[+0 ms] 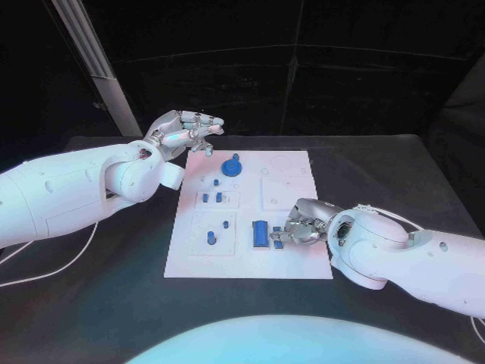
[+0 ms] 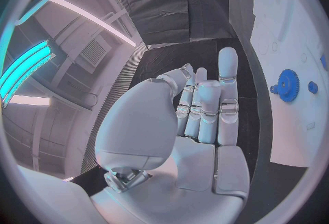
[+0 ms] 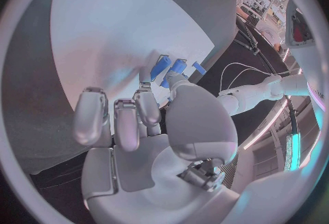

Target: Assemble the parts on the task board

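The white task board (image 1: 293, 164) lies in the middle of the table. A blue gear (image 1: 233, 166) stands near its far left corner and also shows in the left wrist view (image 2: 287, 85). Several small blue pegs (image 1: 212, 198) stand below the gear. A long blue block (image 1: 261, 233) lies near the board's front. My right hand (image 1: 301, 224) hovers above the board's right front, thumb and a finger pinching a small blue part (image 1: 277, 243) beside that block (image 3: 162, 66). My left hand (image 1: 186, 132) hovers above the board's far left corner, fingers loosely raised (image 2: 205, 103), holding nothing.
A pale slanted post (image 1: 98, 64) rises behind the table's far left. White cables (image 1: 46, 265) trail over the black table at the left. Bare black tabletop (image 1: 385, 163) surrounds the board to the right and front.
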